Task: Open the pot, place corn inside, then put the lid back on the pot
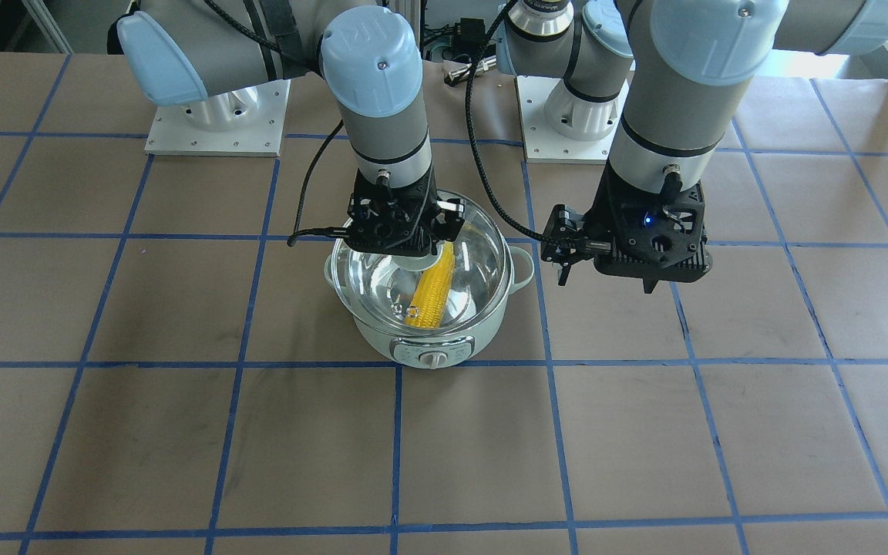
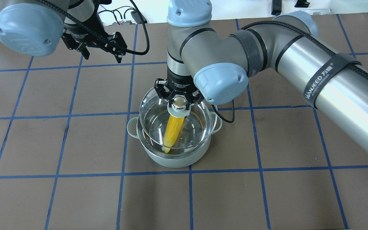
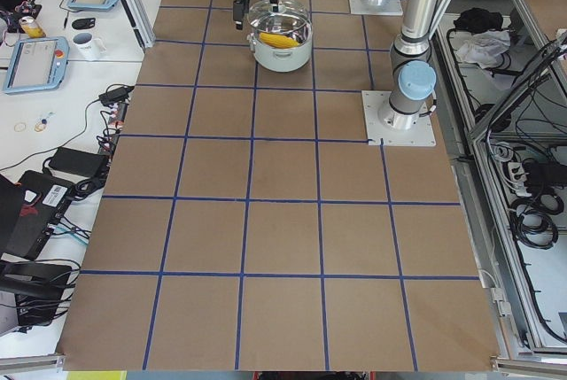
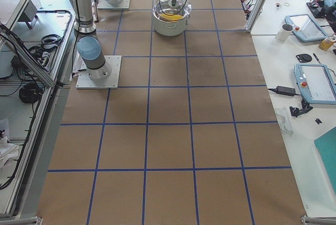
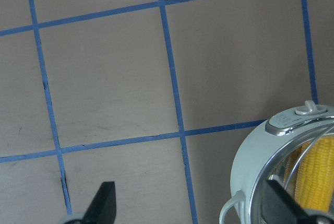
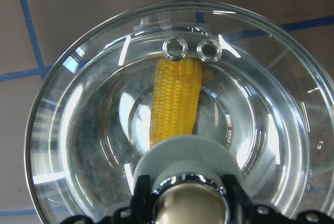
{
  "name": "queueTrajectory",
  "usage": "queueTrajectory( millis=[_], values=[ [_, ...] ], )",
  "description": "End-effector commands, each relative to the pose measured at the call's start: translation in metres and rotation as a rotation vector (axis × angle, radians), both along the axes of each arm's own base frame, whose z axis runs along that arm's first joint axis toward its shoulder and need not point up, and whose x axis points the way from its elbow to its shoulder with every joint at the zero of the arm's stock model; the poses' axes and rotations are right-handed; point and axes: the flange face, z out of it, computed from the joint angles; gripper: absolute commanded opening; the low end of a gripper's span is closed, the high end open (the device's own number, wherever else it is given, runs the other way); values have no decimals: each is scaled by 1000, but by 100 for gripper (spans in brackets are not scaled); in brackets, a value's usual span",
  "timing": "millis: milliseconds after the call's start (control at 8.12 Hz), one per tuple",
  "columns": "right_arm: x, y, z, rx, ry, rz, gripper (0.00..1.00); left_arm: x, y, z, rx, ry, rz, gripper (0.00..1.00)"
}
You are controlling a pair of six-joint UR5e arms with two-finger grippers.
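Right tool gripping round clear glass dome lid by its top, hovering just above round mint-green electric pot, yellow corn cob inside; seat judged straight down; left tool wide, empty, beside pot.

Abv pot, lid in right gripper blocks mouth; free gap btwn pot & left gripper.
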Motion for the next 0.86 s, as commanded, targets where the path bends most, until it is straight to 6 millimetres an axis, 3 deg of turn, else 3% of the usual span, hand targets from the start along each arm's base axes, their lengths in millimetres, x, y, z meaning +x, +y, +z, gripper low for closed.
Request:
queueTrajectory(
  millis=[0,123,246,493,739],
  values=[
    [12,11,-17,26,8,-35,0,6,-2,-1,0,3,7,100],
    [18,16,-20,33,12,-25,0,38,-9,-2,3,12,64,100],
    [18,17,-21,38,15,-20,0,52,-11,-1,6,50,94,100],
    [19,19,-22,44,18,-25,0,52,6,3,1,52,113,100],
    [18,19,-28,50,31,-14,0,51,41,-4,15,54,137,100]
  ],
)
